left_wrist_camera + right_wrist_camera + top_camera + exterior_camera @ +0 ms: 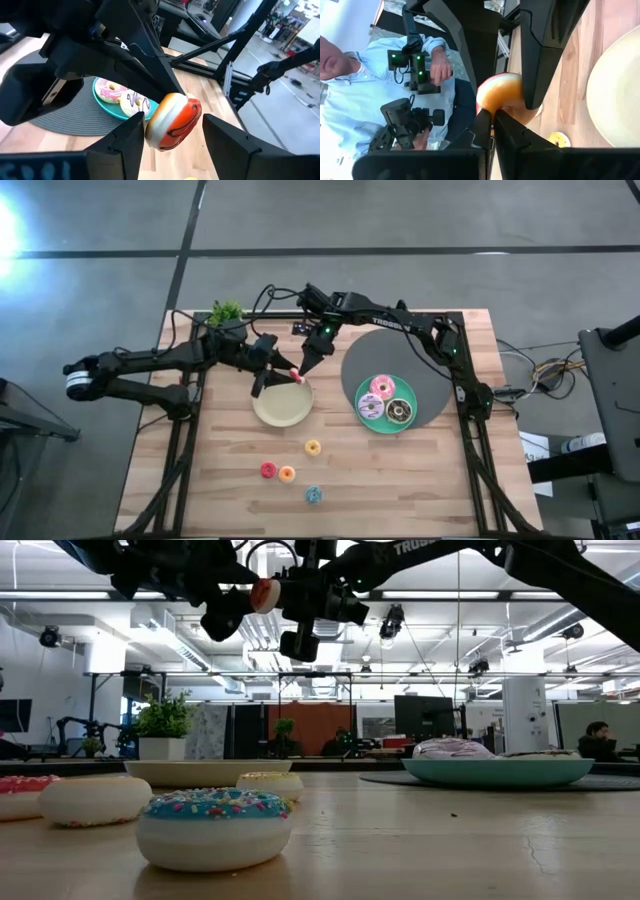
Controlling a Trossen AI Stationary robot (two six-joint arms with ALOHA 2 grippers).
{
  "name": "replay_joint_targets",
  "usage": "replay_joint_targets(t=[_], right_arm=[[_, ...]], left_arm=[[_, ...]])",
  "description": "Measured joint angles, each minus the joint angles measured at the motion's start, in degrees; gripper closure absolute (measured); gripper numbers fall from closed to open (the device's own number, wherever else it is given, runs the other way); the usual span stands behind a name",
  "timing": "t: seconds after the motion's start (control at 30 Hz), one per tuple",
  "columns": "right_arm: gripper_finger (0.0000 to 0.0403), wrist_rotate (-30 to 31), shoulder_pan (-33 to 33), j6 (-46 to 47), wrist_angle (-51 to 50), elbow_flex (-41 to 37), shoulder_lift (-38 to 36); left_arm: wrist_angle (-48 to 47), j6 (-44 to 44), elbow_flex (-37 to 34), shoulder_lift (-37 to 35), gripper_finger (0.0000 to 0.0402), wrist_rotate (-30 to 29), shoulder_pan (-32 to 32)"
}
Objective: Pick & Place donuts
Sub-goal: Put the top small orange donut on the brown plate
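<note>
A red-frosted mini donut (295, 377) (175, 120) hangs in the air over the far edge of the cream plate (282, 404). My left gripper (268, 372) (172, 127) comes from the left and is still open around it. My right gripper (303, 368) (494, 117) reaches in from the far right, its fingers almost together at the donut's rim. Pink, white-lilac and chocolate donuts lie on the teal plate (362, 416). Yellow (312, 447), red (267, 470), orange (286, 474) and blue (314, 496) mini donuts rest flat on the table near its front. My left gripper has the red mini donut between its two open fingers: one finger (131, 140) by the tan underside (157, 127), the other (220, 135) by the red frosted face (192, 112). The fingers come roughly level from the table's left. The donut is lifted clear and stands on edge. My right gripper has its fingertips (485, 122) nearly together against the donut's rim (492, 107), coming slanting down from the far right. They pinch the rim.
The teal plate sits on a round grey mat (420, 360) on the table's right. A small potted plant (228, 311) stands at the far left edge. In the right wrist view a person (365, 80) holds a controller beyond the table.
</note>
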Motion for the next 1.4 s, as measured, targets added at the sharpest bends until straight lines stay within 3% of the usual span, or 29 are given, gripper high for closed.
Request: replay_joint_targets(t=[0.23,0.6,0.9,1.13,1.27,1.4], right_arm=[[0.0394,0.00,0.01,-0.17,-0.02,-0.01,0.00],[0.0389,0.90,-0.07,2.36,-0.28,-0.03,0.02],[0.0302,10.13,-0.91,7.52,-4.80,-0.03,-0.28],[0.0233,31.88,-1.23,2.37,-13.42,-0.03,-2.48],[0.0214,40.96,-1.23,-1.02,-15.13,-0.05,-4.73],[0.0208,45.82,-1.39,-1.95,-15.26,-0.03,-6.88]], left_arm=[[0.25,1.86,0.00,-0.02,0.0249,-0.33,0.01],[-1.18,4.05,0.00,-0.04,0.0392,-0.50,0.00],[-11.76,6.45,0.00,-0.04,0.0400,-3.06,0.61],[-25.22,1.74,-2.15,-0.10,0.0401,-3.80,0.83],[-24.91,-2.99,-8.98,-0.10,0.0401,-3.94,0.87],[-20.54,-9.45,-16.84,-0.12,0.0401,-3.98,0.72]])
